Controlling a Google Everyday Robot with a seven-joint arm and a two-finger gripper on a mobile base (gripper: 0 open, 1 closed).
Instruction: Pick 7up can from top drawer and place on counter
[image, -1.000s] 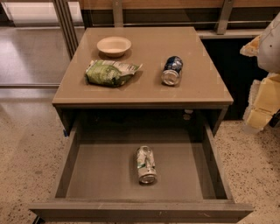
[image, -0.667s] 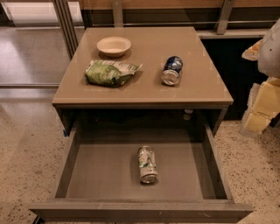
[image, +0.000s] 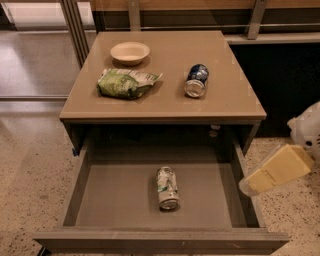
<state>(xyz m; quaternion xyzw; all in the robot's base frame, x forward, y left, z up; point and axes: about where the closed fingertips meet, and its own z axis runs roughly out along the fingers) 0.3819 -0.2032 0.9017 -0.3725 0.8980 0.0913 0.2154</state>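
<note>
Partly cut off at right, the gripper hangs beside the top drawer, grip unreadable; 7up can lies inside

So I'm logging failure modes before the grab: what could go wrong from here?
The 7up can lies on its side in the top drawer, so it may roll when touched. The gripper sits outside the drawer's right wall and could clip it coming in. The blue can on the counter could get knocked.
</note>
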